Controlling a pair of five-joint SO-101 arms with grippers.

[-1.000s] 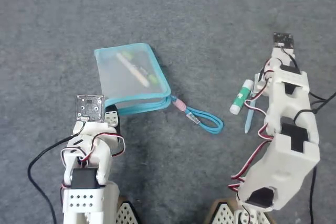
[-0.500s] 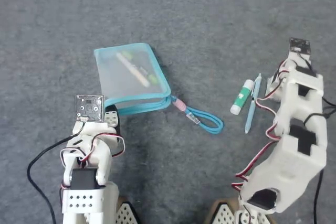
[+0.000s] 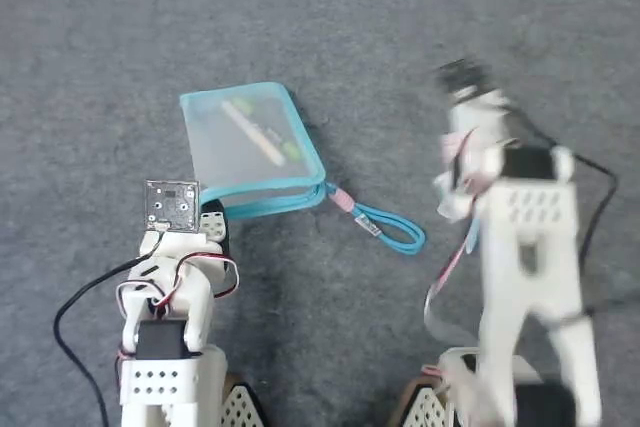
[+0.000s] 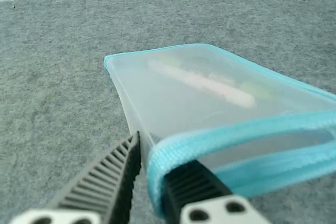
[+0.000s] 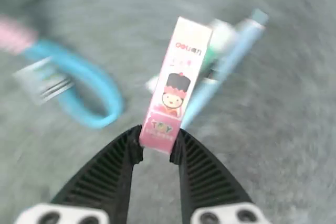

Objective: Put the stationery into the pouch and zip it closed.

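Our right claw [image 5: 156,142] is pinching the eraser [image 5: 177,87] by its near end; our left claw [image 4: 155,153] is clamping the pouch [image 4: 199,93] rim. We are risking the eraser twisting loose from so shallow a grip

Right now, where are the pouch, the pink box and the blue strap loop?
pouch [image 3: 215,162]: high view, on its translucent side panel.
pink box [image 5: 178,90]: right wrist view, on its printed face.
blue strap loop [image 3: 419,239]: high view, on the loop's far end.
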